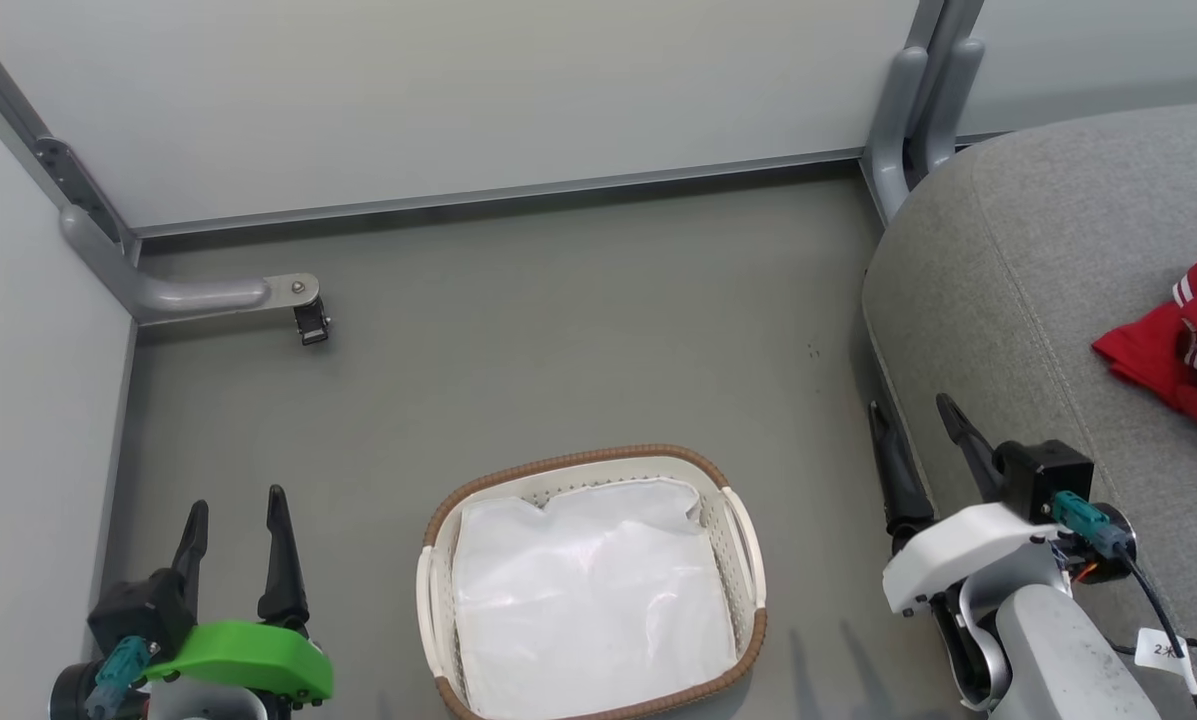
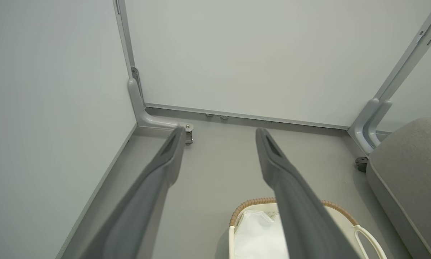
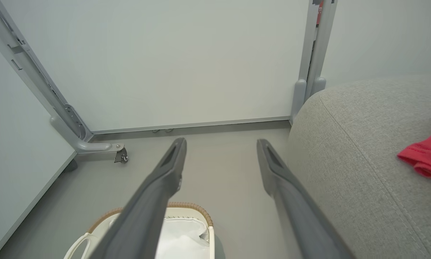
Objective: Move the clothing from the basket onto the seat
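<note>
The red clothing (image 1: 1180, 345) with thin white stripes lies crumpled on the grey seat (image 1: 1038, 300) at the right edge; a red fold (image 3: 426, 158) of it also shows in the right wrist view on the seat (image 3: 363, 151). The white basket (image 1: 590, 472) with its brown rim stands on the floor at bottom centre and holds just its white liner (image 1: 588, 590). My left gripper (image 1: 236, 518) hangs open at the lower left, left of the basket. My right gripper (image 1: 913, 412) is open too, empty, beside the seat's left side.
Pale partition panels (image 1: 438, 90) close the back and left. Grey metal feet stand on the floor: one with a caster (image 1: 310, 322) at the left, another post foot (image 1: 908, 110) behind the seat. Grey floor (image 1: 558, 340) stretches between basket and back wall.
</note>
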Controlling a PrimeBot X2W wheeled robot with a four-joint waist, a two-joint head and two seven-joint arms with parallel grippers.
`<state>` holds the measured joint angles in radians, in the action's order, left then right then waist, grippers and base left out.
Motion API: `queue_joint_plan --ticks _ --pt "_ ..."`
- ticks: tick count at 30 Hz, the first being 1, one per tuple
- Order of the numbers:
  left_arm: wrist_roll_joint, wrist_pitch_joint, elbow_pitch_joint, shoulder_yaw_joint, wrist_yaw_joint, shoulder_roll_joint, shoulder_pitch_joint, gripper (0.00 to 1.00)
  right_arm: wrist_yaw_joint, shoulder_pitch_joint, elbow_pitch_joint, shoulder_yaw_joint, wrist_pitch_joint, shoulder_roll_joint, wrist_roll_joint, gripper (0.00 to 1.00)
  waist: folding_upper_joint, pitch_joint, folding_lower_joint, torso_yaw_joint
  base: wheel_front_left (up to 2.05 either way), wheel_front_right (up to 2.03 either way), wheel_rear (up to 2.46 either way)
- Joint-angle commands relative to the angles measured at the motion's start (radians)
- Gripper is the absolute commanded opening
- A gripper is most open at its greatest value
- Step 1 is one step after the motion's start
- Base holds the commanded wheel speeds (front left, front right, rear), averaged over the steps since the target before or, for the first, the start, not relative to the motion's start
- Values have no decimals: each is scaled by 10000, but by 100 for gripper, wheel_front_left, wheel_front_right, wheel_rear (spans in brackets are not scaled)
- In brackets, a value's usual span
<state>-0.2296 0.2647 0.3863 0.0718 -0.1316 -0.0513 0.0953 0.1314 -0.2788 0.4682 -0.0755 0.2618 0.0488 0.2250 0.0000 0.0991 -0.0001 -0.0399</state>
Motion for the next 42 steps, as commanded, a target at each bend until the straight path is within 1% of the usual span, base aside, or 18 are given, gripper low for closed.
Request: queue_joint_plan --ticks 1,8,9,13,27,42 --pt "-41 -9 -29 -18 18 -8 -159 100 -15 188 1 -33 47 43 56 100 0 -87 1 25 0 0 0" --pt "-249 -9 -5 -206 19 -9 -317 100 -15 250 17 -118 47 45 -47 100 0 -290 1 95 0 0 0" --pt "-279 -9 5 -235 18 -9 -320 0 -15 232 -2 -120 47 45 -63 0 0 -309 1 104 0 0 0" --pt "-289 -24 313 -217 -2 67 -259 0 0 373 268 -103 -38 -53 -4 0 0 -304 1 95 0 0 0" --pt "-2778 -729 -8 -84 0 53 -172 0 -2 606 -198 277 -732 -38 2551 0 0 -377 1 128 0 0 0" --pt "-5053 -1346 -322 17 3 39 -102 0 -3 842 -643 603 -1346 -22 4878 0 0 -455 1 164 0 0 0"
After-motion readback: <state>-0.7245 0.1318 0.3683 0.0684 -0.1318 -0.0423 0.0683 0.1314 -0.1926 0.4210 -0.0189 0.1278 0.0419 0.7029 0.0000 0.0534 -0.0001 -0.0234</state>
